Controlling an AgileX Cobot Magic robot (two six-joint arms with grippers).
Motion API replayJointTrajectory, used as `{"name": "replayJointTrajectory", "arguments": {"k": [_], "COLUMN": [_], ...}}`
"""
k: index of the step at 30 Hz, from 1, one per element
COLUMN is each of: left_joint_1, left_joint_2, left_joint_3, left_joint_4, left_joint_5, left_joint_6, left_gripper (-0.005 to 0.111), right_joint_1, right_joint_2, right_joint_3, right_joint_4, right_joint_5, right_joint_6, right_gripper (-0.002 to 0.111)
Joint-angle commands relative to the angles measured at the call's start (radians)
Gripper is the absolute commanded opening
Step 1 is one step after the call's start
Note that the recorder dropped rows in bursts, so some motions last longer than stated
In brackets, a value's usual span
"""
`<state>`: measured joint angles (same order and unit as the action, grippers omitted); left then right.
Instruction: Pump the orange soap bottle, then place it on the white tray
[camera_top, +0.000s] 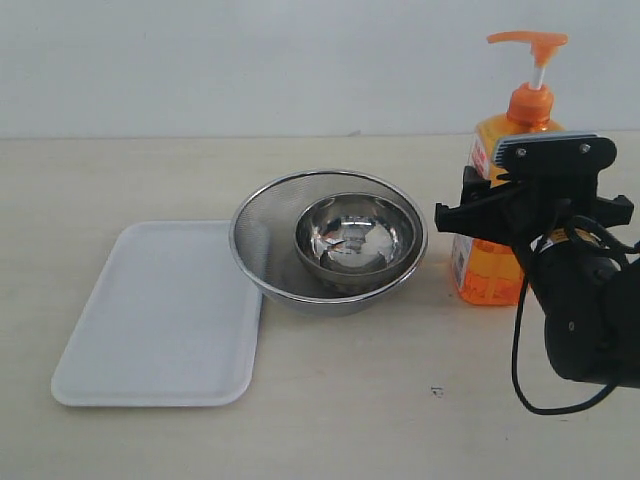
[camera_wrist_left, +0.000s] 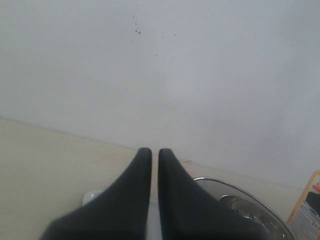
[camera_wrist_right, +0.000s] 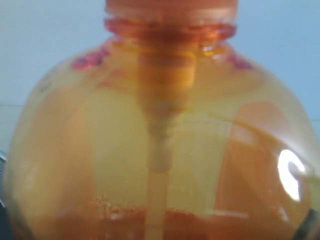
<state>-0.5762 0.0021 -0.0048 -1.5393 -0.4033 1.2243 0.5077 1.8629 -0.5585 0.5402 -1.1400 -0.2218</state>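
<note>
**Item: bottle** (camera_top: 490, 275). Stands on the table (camera_top: 350, 420), long axis upright, directly ahead of the right pincer (camera_top: 540, 200) and so close that its shoulder and neck fill the right wrist view. The pump head (camera_top: 528, 40) sits raised on its white stem, well above the pincer.

**Item: right pincer.** Set at the bottle's mid-body, jaws apparently to either side of it. The pincer's own black body covers that part in the exterior view, and only dark slivers show at the edges of the wrist view. Whether the pads press the bottle or merely flank it cannot be told.

**Item: left pincer** (camera_wrist_left: 151, 150). Jaws drawn together to a hairline gap, holding nothing. Not in the exterior view.

**Item: tray** (camera_top: 160, 320). Flat on the table, well apart from the right pincer, off to its side. Two nested steel bowls (camera_top: 330, 240) lie between, the outer one meshed and touching the tray's near edge.

**Key relation.** The pump head lies straight up the bottle's axis from the right pincer, which is the nearer arm by far. Judged so, pressing the head falls to the right pincer.

**Obscured.** The bottle's label is mostly covered. The left wrist view catches only a corner of the tray, a bowl rim and a scrap of the label.
</note>
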Motion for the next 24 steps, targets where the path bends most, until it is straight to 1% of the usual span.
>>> {"name": "replayJointTrajectory", "arguments": {"k": [1, 11, 17, 24], "left_joint_1": [-0.003, -0.003, -0.003, -0.003], "left_joint_2": [-0.002, -0.002, -0.002, -0.002], "left_joint_3": [0.005, 0.005, 0.005, 0.005], "left_joint_4": [-0.001, -0.001, -0.001, -0.009], "left_joint_5": [0.011, 0.011, 0.011, 0.011], "left_joint_6": [-0.004, -0.004, -0.006, -0.006], "left_gripper": [0.005, 0.005, 0.005, 0.005], "right_joint_1": [0.001, 0.001, 0.001, 0.001], "right_joint_2": [-0.016, -0.03, -0.123, -0.253], "right_joint_3": [-0.002, -0.002, -0.002, -0.002], "right_joint_4": [-0.009, -0.015, -0.024, -0.026], "right_joint_5": [-0.081, -0.081, -0.079, -0.007], "right_joint_6": [-0.004, -0.029, -0.071, -0.123], "right_gripper": [0.0, 0.0, 0.0, 0.0]}}
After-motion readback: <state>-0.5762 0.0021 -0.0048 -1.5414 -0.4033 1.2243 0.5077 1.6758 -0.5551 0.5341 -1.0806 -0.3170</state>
